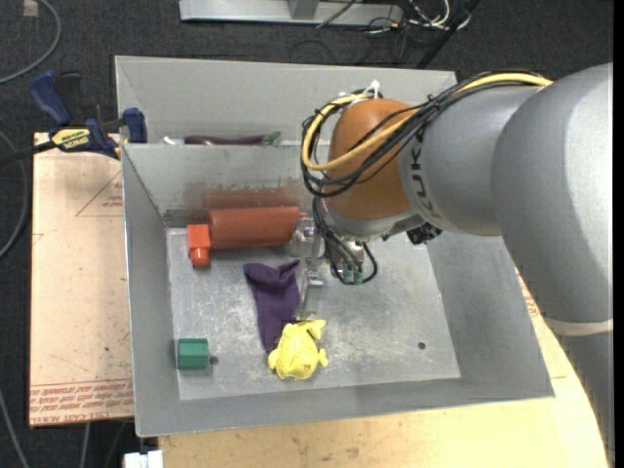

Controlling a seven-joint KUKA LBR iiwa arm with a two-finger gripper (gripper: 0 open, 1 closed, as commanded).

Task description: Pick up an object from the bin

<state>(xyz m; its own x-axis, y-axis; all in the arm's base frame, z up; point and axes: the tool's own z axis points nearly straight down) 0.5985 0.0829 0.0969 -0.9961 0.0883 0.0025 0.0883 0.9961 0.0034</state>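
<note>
Hanging near the middle of the grey bin (400, 344), the hand (312, 273) sits low beneath the orange-covered wrist (366, 159), whose bulk hides its upper part. Whether it is spread or pressed together cannot be told, and nothing shows pinched in it.

The nearest thing is a purple cloth (274, 298), just beside the hand at its 8 o'clock, with its right edge touching or almost touching the hand's tip. The cloth's long axis runs roughly 12 to 6 o'clock and ends by a crumpled yellow thing (298, 351) at the hand's 6 o'clock.

A red-brown bottle (253, 227) with an orange cap (199, 243) lies crosswise at 10 o'clock by the far wall, its long axis 9 to 3. A small green block (193, 353) rests well apart at 8 o'clock, near the left wall.

A short shift toward 8 o'clock would probably centre the hand on the cloth. Open floor lies from 3 to 5 o'clock, while the left side is more crowded.
</note>
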